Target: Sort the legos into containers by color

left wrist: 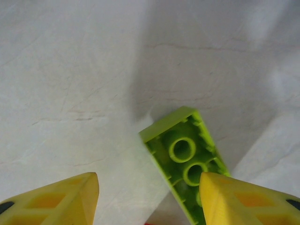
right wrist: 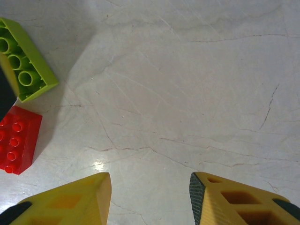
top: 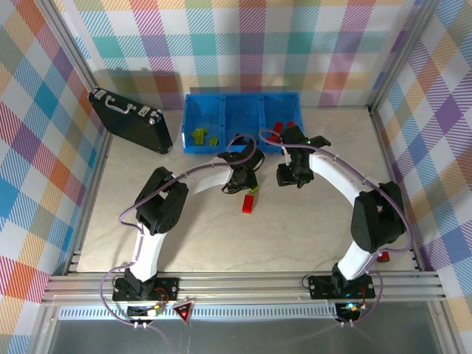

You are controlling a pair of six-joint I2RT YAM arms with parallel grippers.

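Note:
A lime green brick (left wrist: 187,157) lies underside up on the table between my left gripper's (left wrist: 149,199) open fingers, close to the right fingertip (left wrist: 220,197). From above, the left gripper (top: 242,181) hangs just in front of the blue bin (top: 240,151). My right gripper (right wrist: 150,197) is open over bare table, with the green brick (right wrist: 26,61) and a red brick (right wrist: 16,140) off to its left. The red brick (top: 249,203) lies in front of both grippers. The bin's left compartment holds green bricks (top: 199,136) and its right compartment holds red bricks (top: 284,129).
A black briefcase (top: 129,118) leans at the back left, beside the bin. A small red piece (top: 383,257) lies by the right wall near the right arm's elbow. Checked walls close in the table on three sides.

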